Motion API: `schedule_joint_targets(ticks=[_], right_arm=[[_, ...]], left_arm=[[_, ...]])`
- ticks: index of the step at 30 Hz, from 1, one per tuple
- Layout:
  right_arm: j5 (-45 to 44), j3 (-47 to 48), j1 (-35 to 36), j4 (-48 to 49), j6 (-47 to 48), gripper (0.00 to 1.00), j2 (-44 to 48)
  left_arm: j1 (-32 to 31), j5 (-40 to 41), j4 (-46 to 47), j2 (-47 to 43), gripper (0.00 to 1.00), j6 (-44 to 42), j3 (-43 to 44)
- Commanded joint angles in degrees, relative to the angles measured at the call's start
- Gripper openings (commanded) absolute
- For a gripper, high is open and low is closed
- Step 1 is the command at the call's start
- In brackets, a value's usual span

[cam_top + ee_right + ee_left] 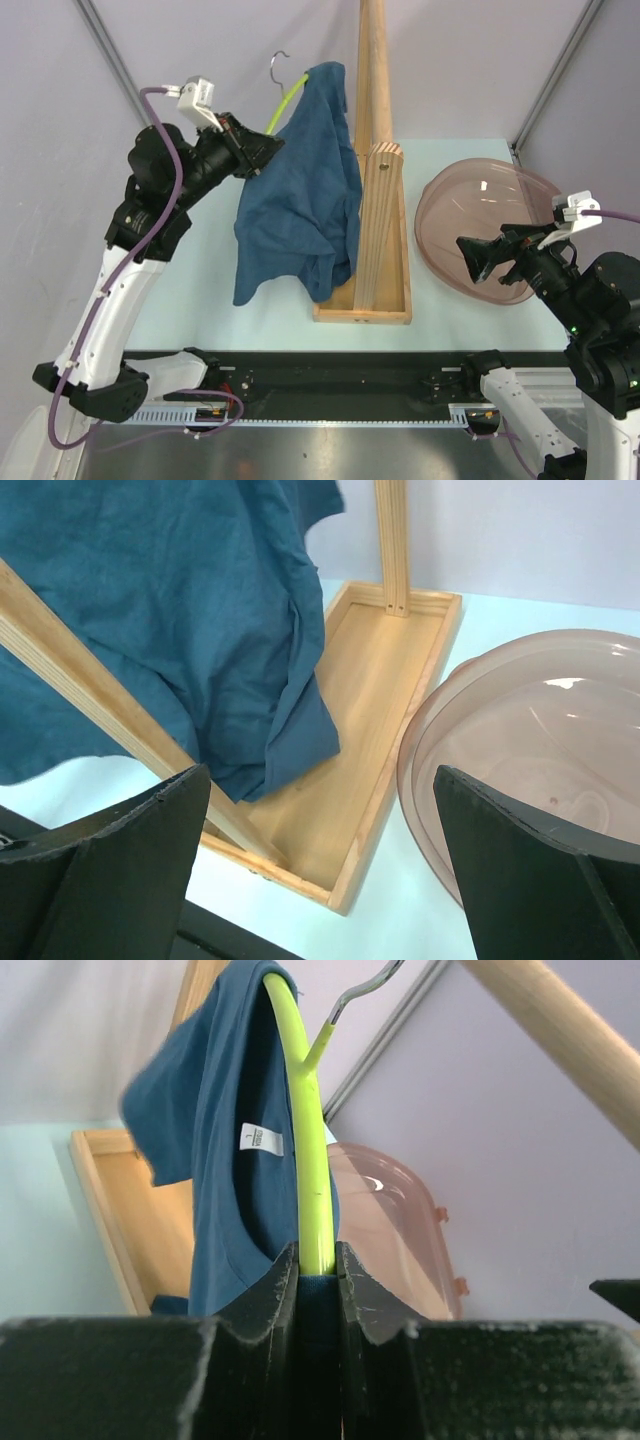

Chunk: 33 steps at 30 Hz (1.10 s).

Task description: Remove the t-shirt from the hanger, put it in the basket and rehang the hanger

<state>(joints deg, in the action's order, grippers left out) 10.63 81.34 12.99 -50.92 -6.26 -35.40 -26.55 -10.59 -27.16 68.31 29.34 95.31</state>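
Note:
The dark teal t-shirt (295,195) hangs in mid-air, draped over one arm of the lime-green hanger (285,100), whose silver hook (278,63) points up and is free of the stand. My left gripper (262,150) is shut on the hanger's lower arm, with shirt fabric pinched in the jaws. In the left wrist view the hanger (312,1160) rises from between the jaws of the left gripper (318,1260), with the t-shirt (210,1140) and its white label beside it. My right gripper (478,258) stands open over the pink bowl, apart from the t-shirt (170,610).
A tall wooden pole (372,70) rises from a wooden tray base (385,300) right of the shirt, and the shirt's hem brushes the tray (370,710). A pink translucent bowl (480,225) sits at the right, also seen as the bowl (540,740) near my right fingers.

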Motion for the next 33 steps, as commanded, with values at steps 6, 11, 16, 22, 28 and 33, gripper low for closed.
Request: schedule_joint_targets(ticks=[6,11,16,22,28,33], right_arm=[[-2.1,-1.71,-0.16,0.2,-5.07,0.99,-2.21],[-4.48,-2.59,-0.25,0.64,-12.87,0.99,-7.57],[-1.94,-4.26,-0.07,7.73,-17.9,0.99,-14.86],[-0.88,-6.28,0.19,20.04,-21.78,0.95,-22.07],[-2.98,-7.95,0.63,27.53,-22.03,0.95,-25.07],[0.52,-9.8,1.24,35.94,-23.45,0.95,-25.86]], left_arm=[[9.58,-19.59,25.27,-4.69,0.0,17.74,-20.23],[10.02,-31.05,38.9,0.23,0.0,21.8,-25.16],[9.23,-39.48,47.98,7.51,0.0,24.88,-26.75],[6.6,-46.01,58.43,17.8,0.0,27.87,-26.05],[2.73,-47.86,73.54,23.26,0.0,31.47,-25.7],[0.45,-47.16,76.37,27.65,0.0,32.0,-23.86]])
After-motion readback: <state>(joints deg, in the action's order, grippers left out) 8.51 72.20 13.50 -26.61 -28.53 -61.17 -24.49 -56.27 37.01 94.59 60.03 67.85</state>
